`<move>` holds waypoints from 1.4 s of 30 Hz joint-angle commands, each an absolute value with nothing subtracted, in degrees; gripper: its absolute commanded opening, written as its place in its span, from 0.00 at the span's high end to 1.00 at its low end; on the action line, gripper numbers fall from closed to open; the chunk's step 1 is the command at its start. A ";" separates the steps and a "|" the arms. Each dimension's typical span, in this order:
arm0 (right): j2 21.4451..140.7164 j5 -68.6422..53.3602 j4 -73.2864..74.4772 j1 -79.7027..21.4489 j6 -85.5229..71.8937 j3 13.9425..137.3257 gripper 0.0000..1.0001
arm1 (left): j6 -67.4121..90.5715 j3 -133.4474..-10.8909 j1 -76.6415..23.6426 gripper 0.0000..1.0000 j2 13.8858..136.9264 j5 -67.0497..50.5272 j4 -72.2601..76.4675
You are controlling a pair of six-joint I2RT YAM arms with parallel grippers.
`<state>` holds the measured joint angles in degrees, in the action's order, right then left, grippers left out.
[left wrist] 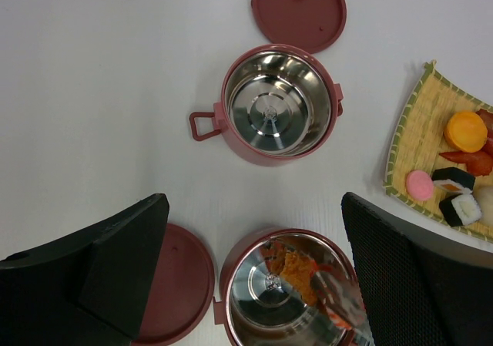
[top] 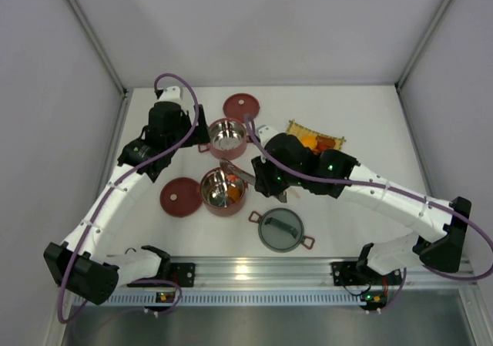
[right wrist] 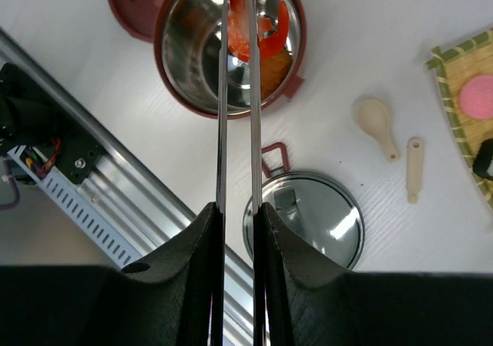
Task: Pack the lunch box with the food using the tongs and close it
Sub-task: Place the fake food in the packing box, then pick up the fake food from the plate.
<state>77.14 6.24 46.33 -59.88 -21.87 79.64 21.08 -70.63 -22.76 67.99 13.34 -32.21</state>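
Dark-red plastic on the far left: a flat red lid (top: pixel 180 196) lies just beside the near bowl (top: pixel 223 192) of the lunch box. The left gripper (left wrist: pixel 256 207) hangs above the bowls with its fingers spread wide, holding nothing. The empty far bowl (left wrist: pixel 276 105) and its own lid (left wrist: pixel 299 8) sit beyond. In the middle, the right gripper (right wrist: pixel 236 211) is clamped on the tongs (right wrist: pixel 221 115), and their tips pinch a red food piece (right wrist: pixel 240 30) right over the near bowl, which already has an orange bit and a curved red bit inside. Main worry imo: that piece is caught only at the very ends of two thin springy arms. If the squeeze slackens before it's centred, it could clip the steel rim and skip out onto the table. The tongs also sit in a narrow pinch between the pads, so a nudge against the rim could twist or slide them in the grip. Further right, the grey domed lid (top: pixel 281 230) lies near the front rail with a cream spoon and a flat cream stick beside it. The yellow mat (left wrist: pixel 408 130) holds the rest of the food (left wrist: pixel 465 130), so plenty of trips are left for a slip to happen. Writing-wise I can't make out a brand, label or lettering anywhere.
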 commanded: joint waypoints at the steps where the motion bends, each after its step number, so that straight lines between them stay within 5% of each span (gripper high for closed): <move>1: 76.11 6.76 45.79 -63.63 -24.70 81.39 0.83 | 21.53 -70.05 -22.94 0.01 66.80 13.45 -31.55; 19: 77.87 7.91 45.44 -66.80 -25.49 80.42 0.63 | 21.18 -69.96 -22.94 0.01 66.80 13.89 -31.64; 28: 76.47 12.91 47.72 -66.62 -25.23 82.17 0.62 | 21.27 -69.96 -22.85 0.01 66.71 13.89 -31.55; 42: 66.72 20.29 52.73 -48.44 -23.47 76.30 0.62 | 21.36 -70.05 -22.94 0.01 66.36 13.36 -31.55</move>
